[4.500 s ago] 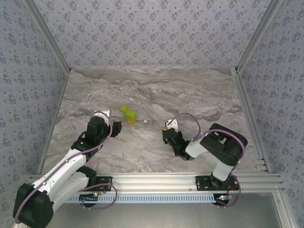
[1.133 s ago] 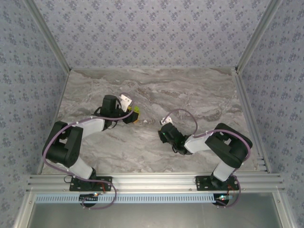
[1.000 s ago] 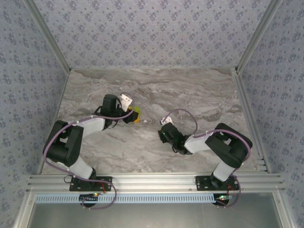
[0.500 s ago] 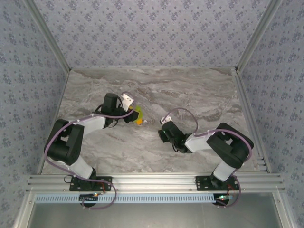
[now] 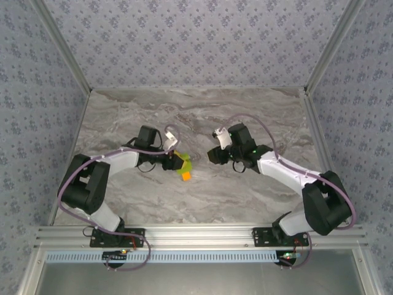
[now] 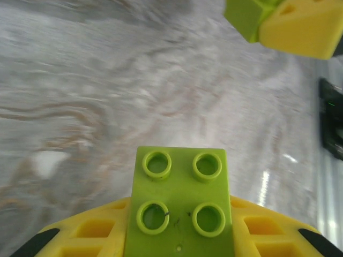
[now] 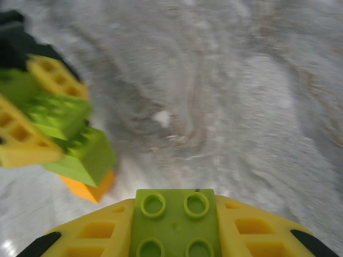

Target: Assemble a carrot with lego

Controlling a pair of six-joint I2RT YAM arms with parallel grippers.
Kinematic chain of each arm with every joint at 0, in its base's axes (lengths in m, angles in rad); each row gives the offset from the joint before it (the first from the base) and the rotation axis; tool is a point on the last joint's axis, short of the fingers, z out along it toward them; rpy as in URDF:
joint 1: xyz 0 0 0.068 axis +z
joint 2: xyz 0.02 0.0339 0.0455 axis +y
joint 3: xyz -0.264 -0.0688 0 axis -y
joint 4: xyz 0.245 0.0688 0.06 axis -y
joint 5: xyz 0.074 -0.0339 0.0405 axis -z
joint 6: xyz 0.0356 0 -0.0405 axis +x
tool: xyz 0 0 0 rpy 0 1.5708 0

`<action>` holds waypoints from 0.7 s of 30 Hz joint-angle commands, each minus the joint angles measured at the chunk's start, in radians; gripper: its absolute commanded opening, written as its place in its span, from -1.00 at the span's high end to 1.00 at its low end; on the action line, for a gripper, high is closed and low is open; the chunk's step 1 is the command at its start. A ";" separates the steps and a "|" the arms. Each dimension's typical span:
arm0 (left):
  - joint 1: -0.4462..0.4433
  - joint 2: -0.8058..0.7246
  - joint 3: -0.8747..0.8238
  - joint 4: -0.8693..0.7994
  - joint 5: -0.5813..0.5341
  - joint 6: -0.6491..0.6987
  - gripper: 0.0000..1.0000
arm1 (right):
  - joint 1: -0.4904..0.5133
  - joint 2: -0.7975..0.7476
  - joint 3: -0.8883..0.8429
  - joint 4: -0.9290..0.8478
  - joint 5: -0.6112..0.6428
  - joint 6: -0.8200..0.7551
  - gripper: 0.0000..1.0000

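My left gripper (image 5: 175, 159) is shut on the carrot (image 5: 183, 167), a lime-green stack with an orange brick (image 5: 186, 176) at its lower end, held just above the table. In the left wrist view its studded green top (image 6: 180, 201) sits between the yellow fingers (image 6: 91, 233); the orange part is hidden there. My right gripper (image 5: 215, 154) faces it a short way to the right, shut on a loose green lego brick (image 7: 174, 220). From the right wrist the carrot (image 7: 80, 155) hangs at the left with its orange brick (image 7: 88, 186) lowest.
Grey marble table (image 5: 245, 117) with patterned walls at the back and sides. Aluminium rails (image 5: 196, 235) run along the near edge. In the left wrist view the right gripper's yellow finger (image 6: 300, 27) and its green brick (image 6: 247, 15) show at the top right.
The left gripper has carried the carrot right and toward the near edge, off the table. The right arm has swung up and back, bringing its green brick to face the carrot.
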 commanded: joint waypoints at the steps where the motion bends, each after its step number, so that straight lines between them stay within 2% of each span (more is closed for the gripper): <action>1: -0.028 -0.017 0.048 -0.130 0.197 0.078 0.56 | -0.020 0.024 0.063 -0.222 -0.262 -0.144 0.54; 9: -0.071 -0.006 0.113 -0.293 0.305 0.193 0.58 | -0.047 0.157 0.226 -0.393 -0.511 -0.276 0.55; 21: -0.075 0.027 0.138 -0.341 0.317 0.243 0.61 | -0.061 0.208 0.248 -0.320 -0.544 -0.237 0.59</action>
